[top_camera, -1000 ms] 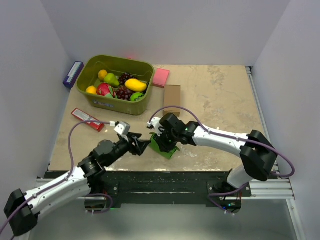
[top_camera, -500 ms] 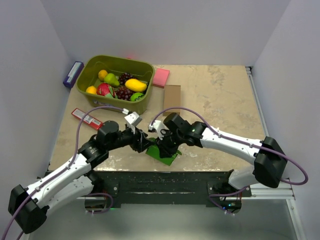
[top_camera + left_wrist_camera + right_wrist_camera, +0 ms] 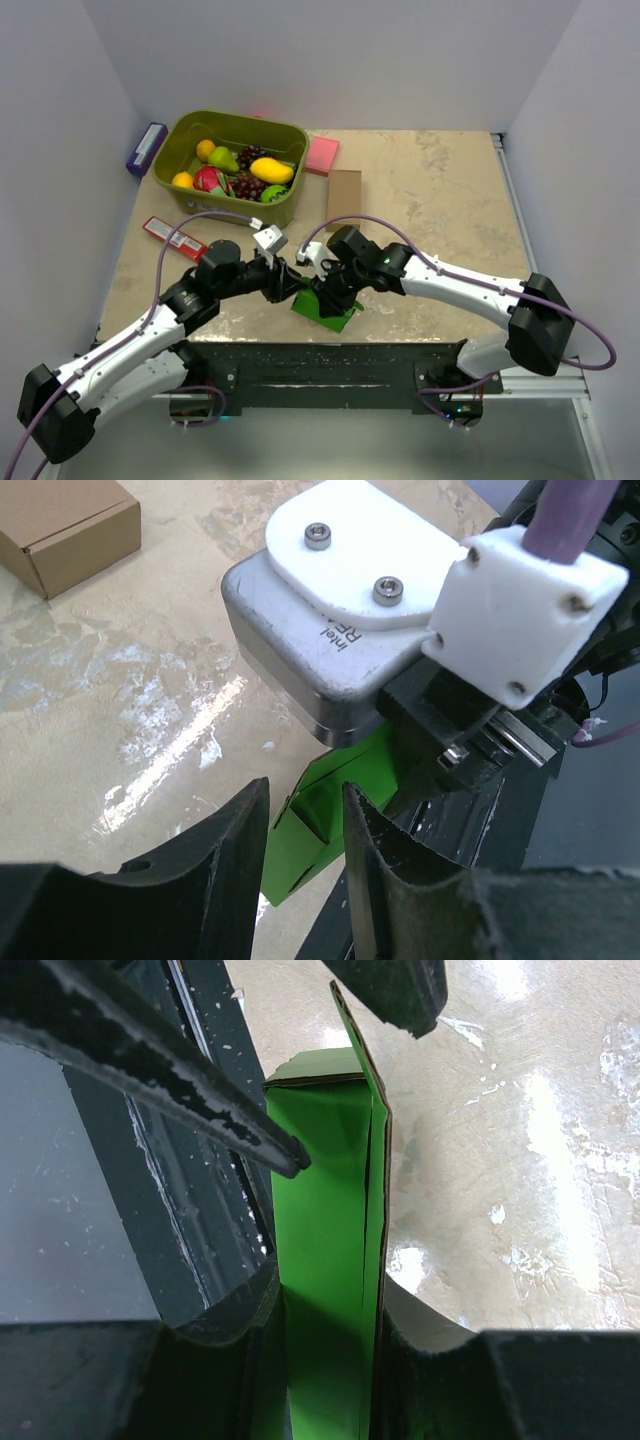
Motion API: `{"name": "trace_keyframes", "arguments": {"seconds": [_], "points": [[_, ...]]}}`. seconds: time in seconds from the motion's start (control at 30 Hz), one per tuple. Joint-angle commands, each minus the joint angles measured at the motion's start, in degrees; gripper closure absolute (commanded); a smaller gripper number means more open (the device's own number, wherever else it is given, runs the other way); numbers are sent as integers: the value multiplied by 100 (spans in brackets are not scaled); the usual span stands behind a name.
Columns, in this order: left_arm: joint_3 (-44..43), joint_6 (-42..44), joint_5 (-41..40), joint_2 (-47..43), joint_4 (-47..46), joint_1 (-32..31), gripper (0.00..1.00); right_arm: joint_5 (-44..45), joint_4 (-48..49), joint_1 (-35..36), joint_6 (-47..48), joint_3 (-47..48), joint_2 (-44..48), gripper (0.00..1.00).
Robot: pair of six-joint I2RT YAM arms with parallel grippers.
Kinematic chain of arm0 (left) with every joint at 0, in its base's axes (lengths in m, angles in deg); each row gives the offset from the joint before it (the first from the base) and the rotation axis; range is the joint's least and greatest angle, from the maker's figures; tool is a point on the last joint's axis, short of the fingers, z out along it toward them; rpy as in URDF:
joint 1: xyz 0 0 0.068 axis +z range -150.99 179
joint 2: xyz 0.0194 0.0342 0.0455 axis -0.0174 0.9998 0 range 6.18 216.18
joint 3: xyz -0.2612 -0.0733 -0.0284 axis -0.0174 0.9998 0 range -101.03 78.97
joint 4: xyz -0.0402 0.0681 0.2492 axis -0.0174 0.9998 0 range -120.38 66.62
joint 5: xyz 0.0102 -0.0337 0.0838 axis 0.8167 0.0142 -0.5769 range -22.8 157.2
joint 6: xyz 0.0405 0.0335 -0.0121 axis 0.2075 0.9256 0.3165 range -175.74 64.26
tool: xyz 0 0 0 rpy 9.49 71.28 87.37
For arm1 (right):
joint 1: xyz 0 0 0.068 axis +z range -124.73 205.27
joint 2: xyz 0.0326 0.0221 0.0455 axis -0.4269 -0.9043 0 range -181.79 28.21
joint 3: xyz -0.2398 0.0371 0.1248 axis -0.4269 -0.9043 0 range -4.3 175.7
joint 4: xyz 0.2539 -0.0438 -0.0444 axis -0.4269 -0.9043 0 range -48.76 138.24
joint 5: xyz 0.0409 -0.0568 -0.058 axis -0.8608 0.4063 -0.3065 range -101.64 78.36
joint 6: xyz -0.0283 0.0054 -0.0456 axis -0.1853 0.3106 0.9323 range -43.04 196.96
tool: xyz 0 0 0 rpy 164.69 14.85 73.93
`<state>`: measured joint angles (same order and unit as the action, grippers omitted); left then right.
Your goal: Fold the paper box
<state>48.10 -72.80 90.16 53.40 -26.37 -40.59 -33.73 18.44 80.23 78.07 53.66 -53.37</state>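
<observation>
The paper box (image 3: 325, 308) is a bright green, partly folded block at the table's near edge. My right gripper (image 3: 332, 292) is shut on it, and in the right wrist view (image 3: 325, 1310) the box (image 3: 325, 1160) stands narrow between both fingers. My left gripper (image 3: 288, 282) is open at the box's left end. In the left wrist view (image 3: 305, 792) its jaws stand either side of a folded green flap (image 3: 300, 855), under the right arm's wrist camera (image 3: 340, 610). The left fingers (image 3: 200, 1070) show beyond the box in the right wrist view.
An olive bin (image 3: 285, 212) of toy fruit stands at the back left. A pink pad (image 3: 322, 155) and a brown cardboard box (image 3: 344, 186) lie behind the grippers. A red packet (image 3: 175, 238) lies at the left. The black front rail (image 3: 330, 350) runs just below the box.
My left arm moved only slightly, its gripper staying at the box's left end. My right gripper carried the box slightly nearer the front edge. Little moved in the last half second.
</observation>
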Motion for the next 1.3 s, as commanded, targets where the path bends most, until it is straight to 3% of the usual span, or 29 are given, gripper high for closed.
{"name": "trace_keyframes", "arguments": {"seconds": [0.0,0.13,0.37,0.7,0.83,0.93,1.03,1.07,1.27], "points": [[-103,106,121,15,-313,22,61,-138,-17,32,83,155,11,100],[-85,97,156,76,-568,22,64,-147,-17,32,100,164,-59,100],[-59,80,332,191,-551,22,81,-77,-26,32,118,164,-86,100],[-112,141,139,252,-410,-127,92,20,-17,32,109,164,-42,100],[-129,194,-221,287,-137,-399,100,650,80,50,22,155,37,100],[-42,142,-747,375,-260,-768,100,1319,237,146,-66,164,20,100],[501,-42,-1477,498,-1145,-1313,100,1952,640,261,-240,32,-16,100],[721,-121,-1574,533,-1879,-1445,100,2189,729,296,-260,-38,-51,100],[1803,-316,-2120,666,-3676,-1507,100,2727,1406,525,-304,-468,-297,100]]}}
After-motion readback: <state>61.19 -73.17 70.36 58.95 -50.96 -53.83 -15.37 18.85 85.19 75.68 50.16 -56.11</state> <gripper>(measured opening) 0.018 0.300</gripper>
